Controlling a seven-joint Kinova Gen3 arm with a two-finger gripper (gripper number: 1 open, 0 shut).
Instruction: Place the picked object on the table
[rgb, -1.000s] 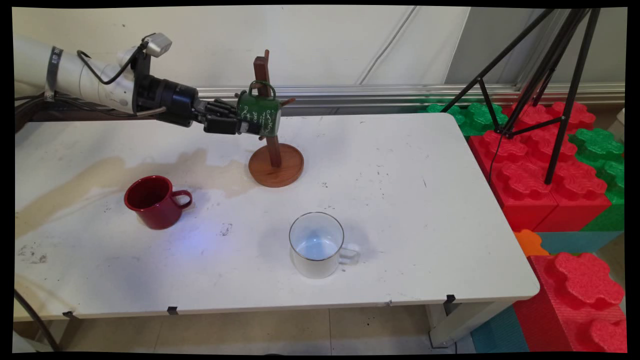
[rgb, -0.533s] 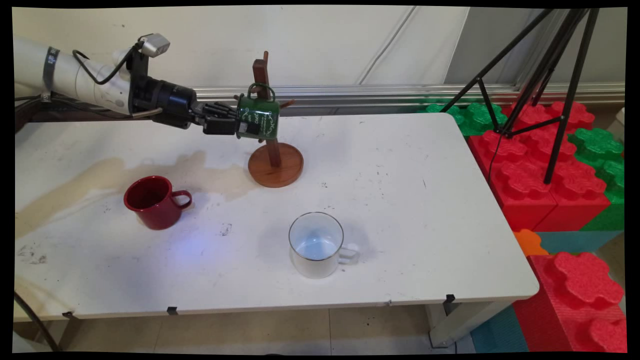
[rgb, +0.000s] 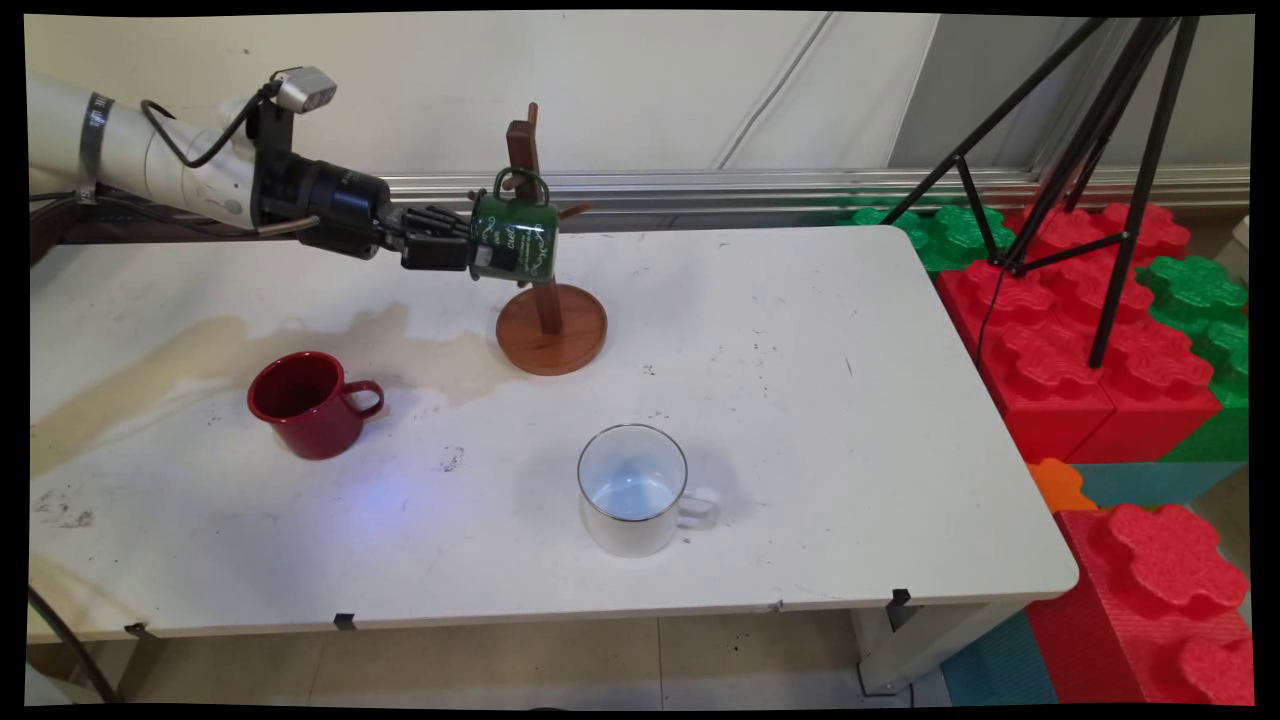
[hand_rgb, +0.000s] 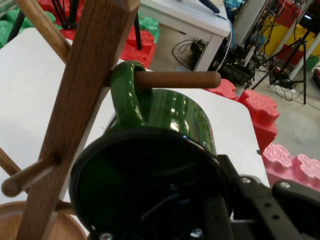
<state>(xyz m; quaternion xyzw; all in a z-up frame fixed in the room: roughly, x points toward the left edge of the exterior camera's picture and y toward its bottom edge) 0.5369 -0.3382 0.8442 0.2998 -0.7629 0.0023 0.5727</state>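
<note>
Here, three mugs: the pincer (rgb: 468, 251) grips the green mug (rgb: 515, 238) hanging on one wooden rack (rgb: 548, 325).

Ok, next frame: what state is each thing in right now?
green mug: tipped on its side, handle looped over a peg of the rack, rim in the end effector.
end effector: shut on the green mug's rim.
wooden mug rack: upright on the table.
red mug: upright, empty.
white mug: upright, empty.
</note>
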